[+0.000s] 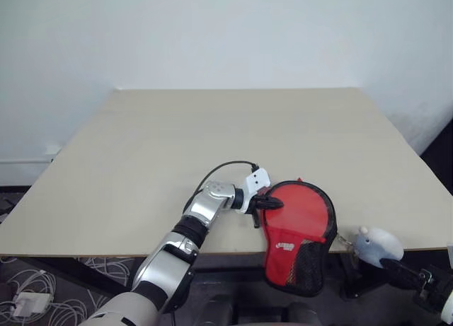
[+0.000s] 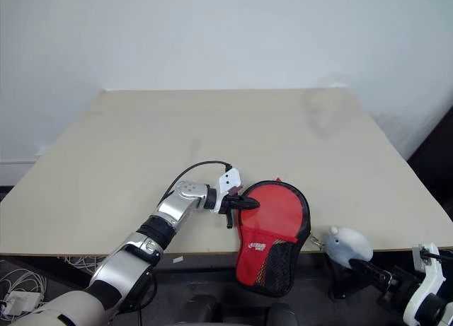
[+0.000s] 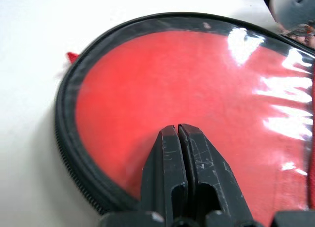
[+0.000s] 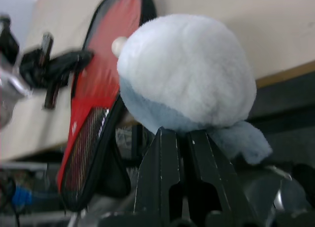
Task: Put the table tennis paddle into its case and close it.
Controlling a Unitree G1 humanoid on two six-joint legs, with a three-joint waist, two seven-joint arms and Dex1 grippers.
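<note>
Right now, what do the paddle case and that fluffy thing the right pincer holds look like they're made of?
The case: red fabric, it seems, with a glossy clear plastic window showing glare streaks, a black zip rim and black mesh at the narrow end. The fluffy thing: soft plush, pale blue-white and matte, with a fuzzy nap; likely a charm, gripped by the shut right pincer.

The left arm [image 1: 185, 235] has silver metal shells joined by black joints, with a black cable [image 1: 221, 169] looping to a white wrist block [image 1: 256, 180]. Each gripper [image 3: 178, 131] carries two scuffed black fingers [image 4: 162, 153].
</note>
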